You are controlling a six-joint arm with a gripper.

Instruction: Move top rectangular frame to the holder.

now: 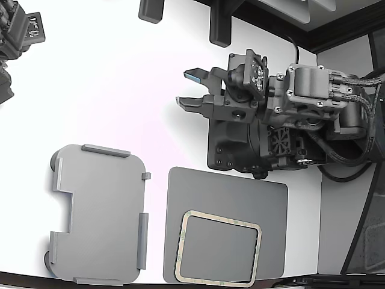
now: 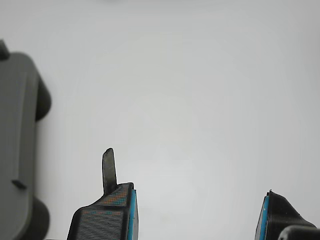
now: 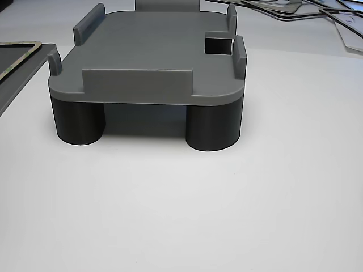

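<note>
The claw (image 1: pixel 186 89) hangs over bare white desk (image 1: pixel 108 78) with its jaws spread apart and nothing between them; in the exterior view its two fingers point toward that view's left, and the arm (image 1: pixel 283 114) behind it fills the upper right. In the wrist view the two dark fingertips (image 2: pixel 107 215) with blue pads stand wide apart above plain desk, and a thin dark sliver rises beside one of them, though what that sliver is cannot be made out. The frame (image 1: pixel 218 247) lies flat on the dark grey mat (image 1: pixel 240 192), near the mat's lower edge in the exterior view, well apart from the claw. The holder (image 1: pixel 99 214) sits on the desk just beside the mat, on the exterior view's left of it, with nothing on it; its raised edge tabs and side notch show plainly. The other view looks at the holder (image 3: pixel 153 56) from low down, showing its round dark feet (image 3: pixel 212 127) on the desk and a corner of the frame (image 3: pixel 20 52) on the mat at that view's left edge. A blurred edge of the holder (image 2: pixel 17 145) also shows in the wrist view.
</note>
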